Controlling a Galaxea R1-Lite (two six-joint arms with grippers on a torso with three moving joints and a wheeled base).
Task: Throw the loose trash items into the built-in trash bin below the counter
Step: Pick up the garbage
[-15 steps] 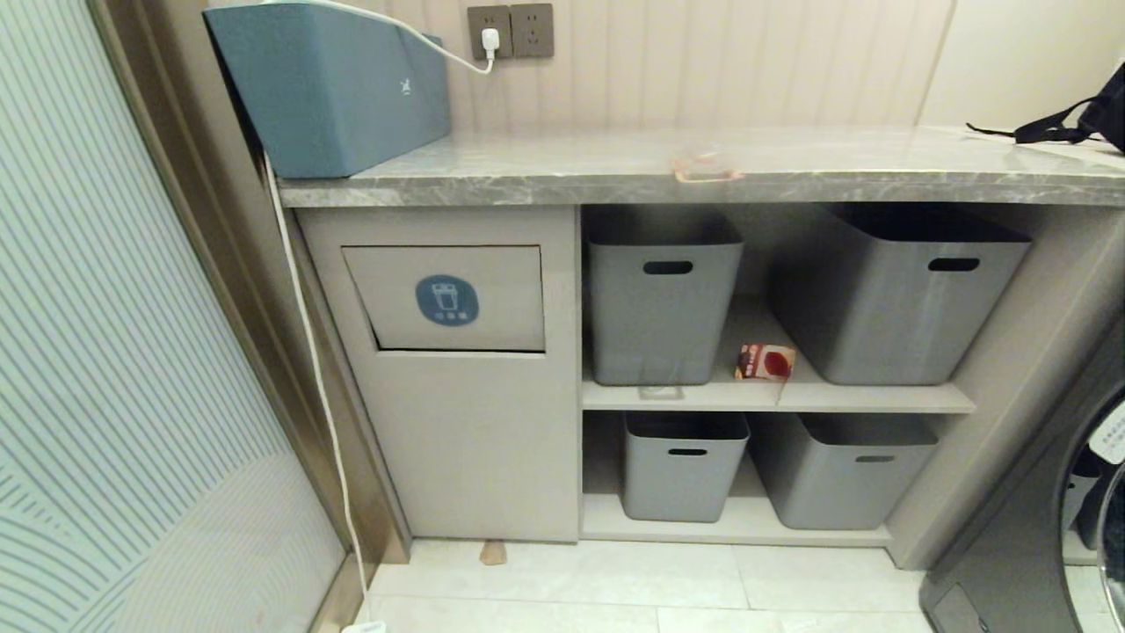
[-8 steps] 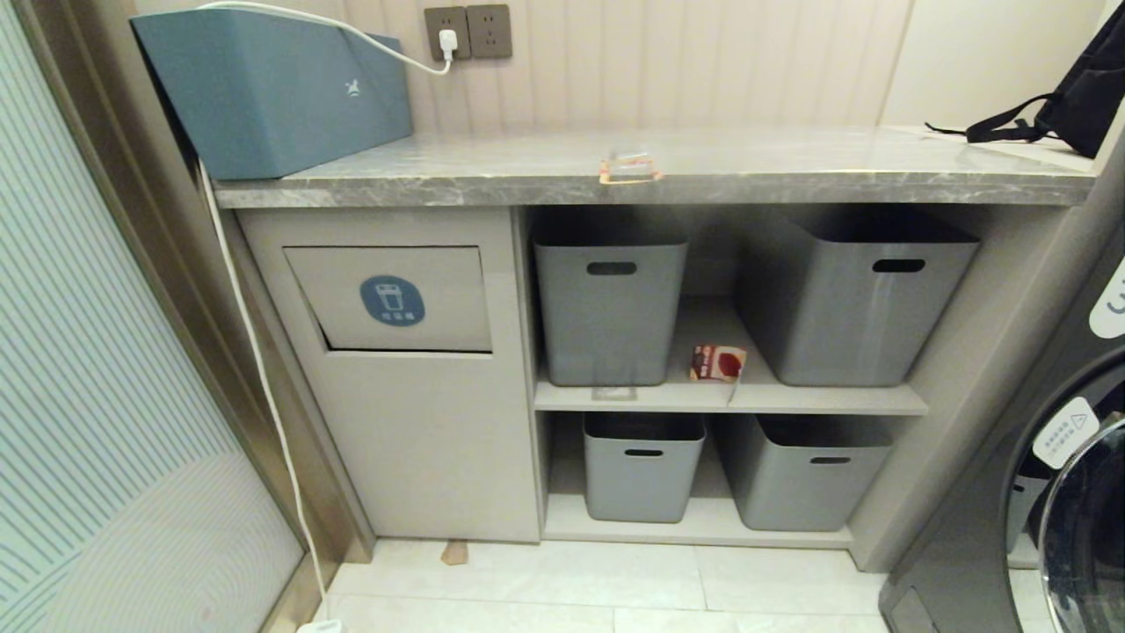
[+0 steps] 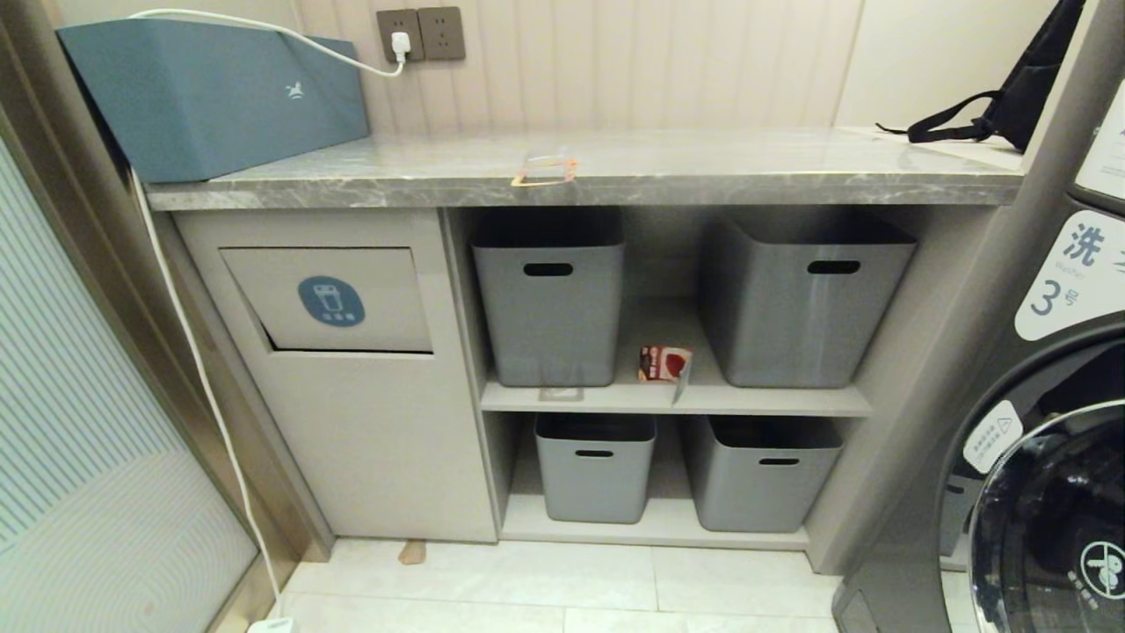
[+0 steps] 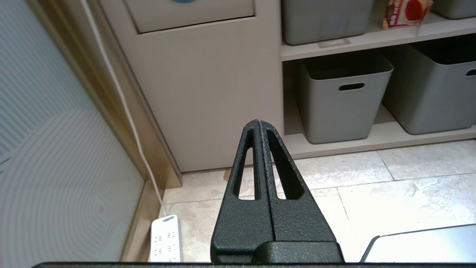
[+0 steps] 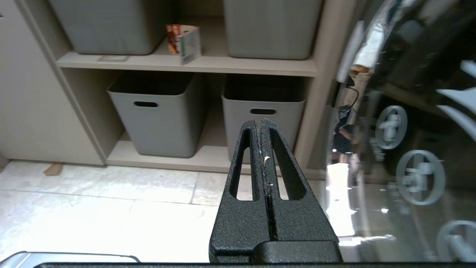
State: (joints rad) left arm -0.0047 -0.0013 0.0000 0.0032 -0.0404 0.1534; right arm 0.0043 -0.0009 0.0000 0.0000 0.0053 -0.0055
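Low before the cabinet, left end effector (image 4: 259, 124) pinched closed, empty, right end effector (image 5: 259, 124) likewise.

We see the clear wrapper (image 3: 545, 170) flat at the counter (image 3: 703, 176) edge, carton (image 3: 664, 363) upright on the shelf, both well beyond our left claw (image 4: 259, 123); bin flap (image 3: 330, 299) shut.

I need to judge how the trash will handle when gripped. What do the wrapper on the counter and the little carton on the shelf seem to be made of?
Wrapper: apparently thin clear plastic film, glossy; the counter shows through it. Carton: likely printed cardboard with a slight sheen; flat faces, crisp folded edges.
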